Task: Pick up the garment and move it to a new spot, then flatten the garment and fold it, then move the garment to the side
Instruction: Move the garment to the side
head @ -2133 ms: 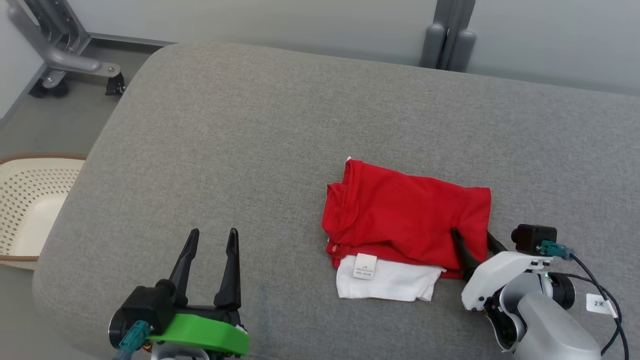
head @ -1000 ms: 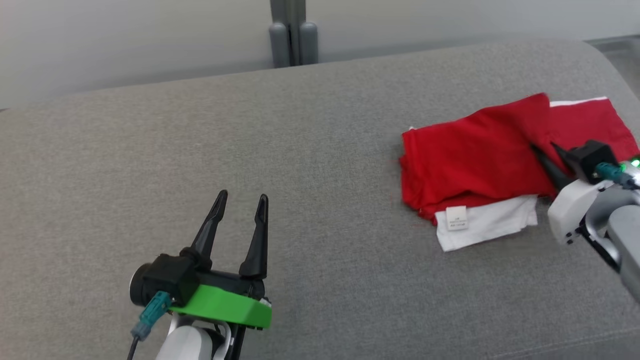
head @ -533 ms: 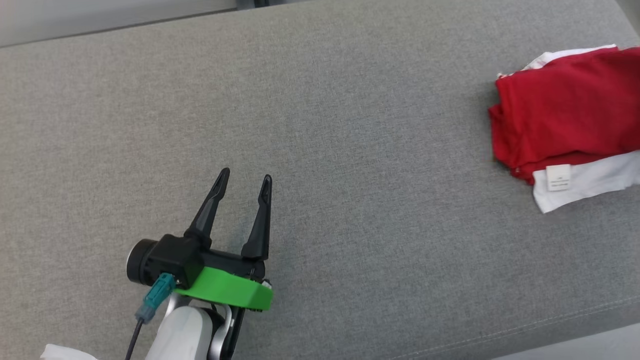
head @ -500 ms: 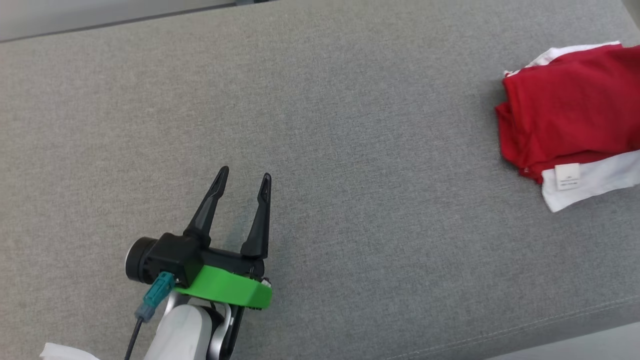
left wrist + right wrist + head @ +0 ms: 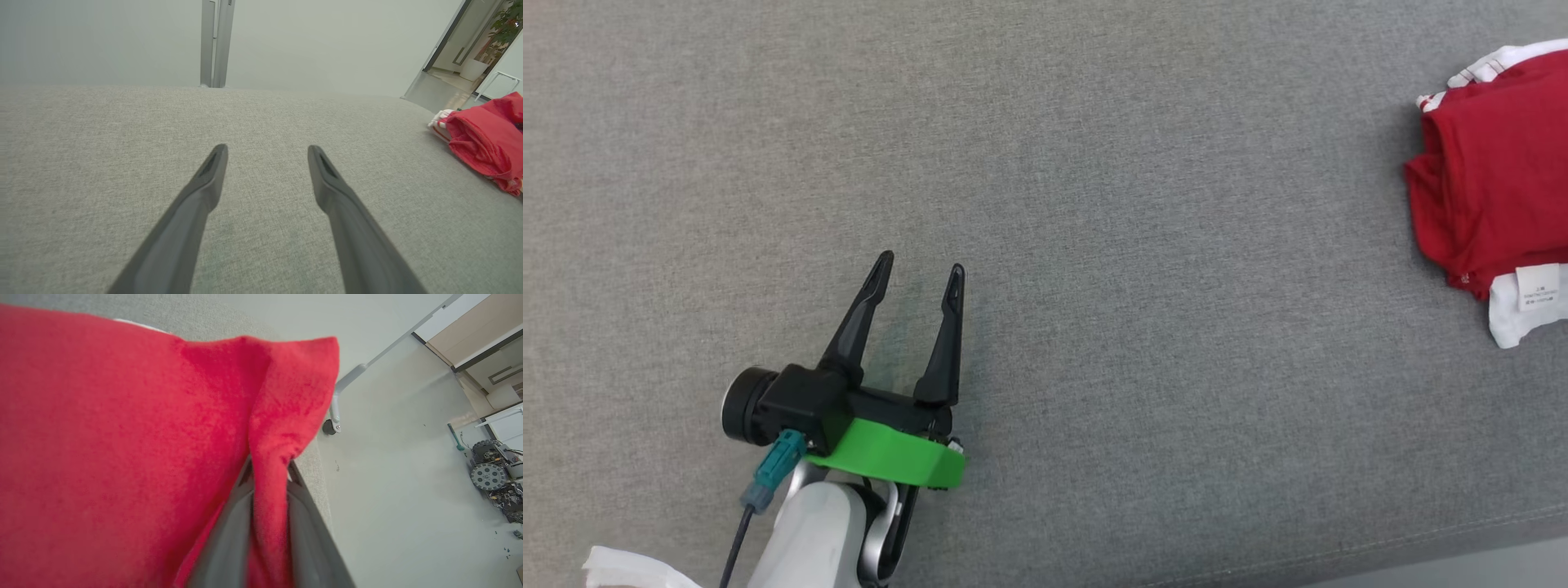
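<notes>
From the head: seeing the left gripper (image 5: 921, 263) low on the left, hanging over the grey bench (image 5: 1135, 245). Holding its two dark fingers (image 5: 858, 320) wide apart, with nothing between them. Finding the red garment (image 5: 1494, 163) far off at the right edge, lying folded on the bench, well apart from that gripper. Spotting a white layer (image 5: 1515, 322) poking out under the red, with a small label (image 5: 1539, 287) on it.

From the left wrist: looking along the left gripper (image 5: 267, 149), with both fingers (image 5: 192, 212) spread wide over the bare bench (image 5: 102, 143), gripping nothing. Seeing the garment (image 5: 482, 134) bunched up at the right side, sitting on the bench near its far corner. Seeing a pale wall (image 5: 102, 41) and a grey post (image 5: 214, 41) behind the bench.

From the right wrist: looking along the right gripper (image 5: 269, 469), with its fingers (image 5: 229, 539) squeezed close on a fold of the garment (image 5: 122, 437). Pinching the red cloth tight between them, with the rest of it spreading out to the left. Catching a bit of the bench (image 5: 196, 318) above the cloth, and the pale floor (image 5: 408, 477) off to the right, with a small wheeled machine (image 5: 490, 473) at the far edge.
</notes>
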Robot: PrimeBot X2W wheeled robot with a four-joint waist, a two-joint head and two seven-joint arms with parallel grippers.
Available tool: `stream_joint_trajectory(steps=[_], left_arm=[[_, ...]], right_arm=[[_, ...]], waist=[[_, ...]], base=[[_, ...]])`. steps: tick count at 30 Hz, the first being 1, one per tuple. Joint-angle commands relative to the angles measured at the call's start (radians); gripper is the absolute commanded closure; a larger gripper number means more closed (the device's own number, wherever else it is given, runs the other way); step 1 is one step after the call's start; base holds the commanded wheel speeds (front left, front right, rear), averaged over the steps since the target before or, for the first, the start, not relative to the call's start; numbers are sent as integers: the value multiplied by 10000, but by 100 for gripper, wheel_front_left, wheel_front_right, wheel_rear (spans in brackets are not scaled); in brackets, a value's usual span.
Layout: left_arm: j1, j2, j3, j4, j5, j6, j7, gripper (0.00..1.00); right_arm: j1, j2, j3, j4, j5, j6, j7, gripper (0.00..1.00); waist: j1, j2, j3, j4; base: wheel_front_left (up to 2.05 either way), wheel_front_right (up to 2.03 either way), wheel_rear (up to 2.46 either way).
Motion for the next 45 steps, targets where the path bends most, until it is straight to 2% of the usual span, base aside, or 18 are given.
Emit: stream_joint_trajectory(steps=[1, 8, 12, 18, 26, 32, 40, 45], left_arm=[[-129, 48, 14, 30, -68, 12, 2, 0], [136, 48, 233, 39, -294, 64, 0, 0], [365, 49, 434, 22, -463, 74, 0, 0], [902, 47, 735, -16, -695, 68, 2, 0], [1815, 44, 1295, -159, -901, 115, 2, 0], [2358, 41, 1614, -221, -954, 52, 0, 0], [2885, 42, 1667, -67, -1115, 38, 2, 0], [3179, 41, 1707, 138, -1153, -21, 2, 0]], right_arm=[[-162, 68, -93, 196, 10, -18, -40, 0], [-179, 299, -212, 312, -404, -18, -41, 0], [-28, 435, -358, -186, -749, -18, -40, 0], [578, 1086, -930, -1350, -686, -18, -35, 0], [2572, 2573, -1975, -4235, -58, -17, -35, 0], [4474, 3889, -2837, -6322, -198, -17, -35, 0], [6690, 5503, -3541, -8221, -891, -15, -35, 0], [7640, 6139, -3702, -8768, -1254, -15, -35, 0]], waist=[[-1, 0, -62, 78], [-1, 0, -747, 149], [-1, 0, -1395, 200], [-1, 0, -2560, 422], [-1, 0, -3926, 945], [-1, 0, -4417, 1117], [-1, 0, -4705, 1167], [-1, 0, -4768, 1177]], base=[[0, 0, 0], [0, 0, 0], [0, 0, 0], [0, 0, 0], [0, 0, 0], [0, 0, 0], [0, 0, 0], [0, 0, 0]])
